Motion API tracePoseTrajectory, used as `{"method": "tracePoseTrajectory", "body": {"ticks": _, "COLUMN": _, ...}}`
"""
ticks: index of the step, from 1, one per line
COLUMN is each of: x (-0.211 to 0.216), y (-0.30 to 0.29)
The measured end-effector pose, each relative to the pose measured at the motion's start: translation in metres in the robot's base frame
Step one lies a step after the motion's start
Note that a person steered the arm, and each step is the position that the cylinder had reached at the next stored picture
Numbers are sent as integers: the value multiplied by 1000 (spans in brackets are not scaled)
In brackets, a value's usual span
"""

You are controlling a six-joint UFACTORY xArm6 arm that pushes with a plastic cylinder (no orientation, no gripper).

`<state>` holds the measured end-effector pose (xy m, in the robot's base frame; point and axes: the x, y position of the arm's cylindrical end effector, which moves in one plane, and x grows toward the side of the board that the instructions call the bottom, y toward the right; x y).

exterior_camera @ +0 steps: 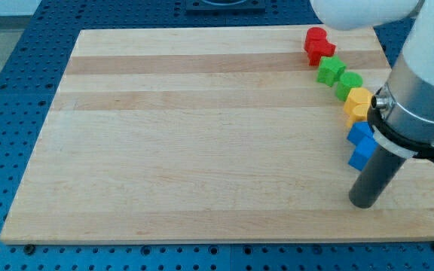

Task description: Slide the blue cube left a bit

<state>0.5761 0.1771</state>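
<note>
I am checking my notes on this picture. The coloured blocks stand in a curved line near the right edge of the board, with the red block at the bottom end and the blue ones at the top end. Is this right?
Not quite: the order is reversed. In the camera view the red block is at the top end of the curved line, and the blue blocks are at the bottom end. The line does run near the right edge of the board.

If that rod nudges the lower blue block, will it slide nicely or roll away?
The lower blue block looks flat-sided and rigid, so it will probably slide, not roll. The wooden board looks smooth, so little drag. It touches the upper blue block, which may move too. My tip sits just below it.
</note>
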Motion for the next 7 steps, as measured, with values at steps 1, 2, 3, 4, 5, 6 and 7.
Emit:
{"method": "tracePoseTrajectory", "body": {"ticks": 1, "x": 0, "y": 0}}
{"method": "tracePoseTrajectory", "body": {"ticks": 2, "x": 20, "y": 2}}
{"method": "tracePoseTrajectory", "body": {"ticks": 3, "x": 36, "y": 41}}
{"method": "tracePoseTrajectory", "body": {"ticks": 4, "x": 8, "y": 108}}
{"method": "tracePoseTrajectory", "body": {"ticks": 5, "x": -47, "y": 129}}
{"method": "tracePoseTrajectory", "body": {"ticks": 6, "x": -78, "y": 112}}
{"method": "tracePoseTrajectory", "body": {"ticks": 7, "x": -79, "y": 58}}
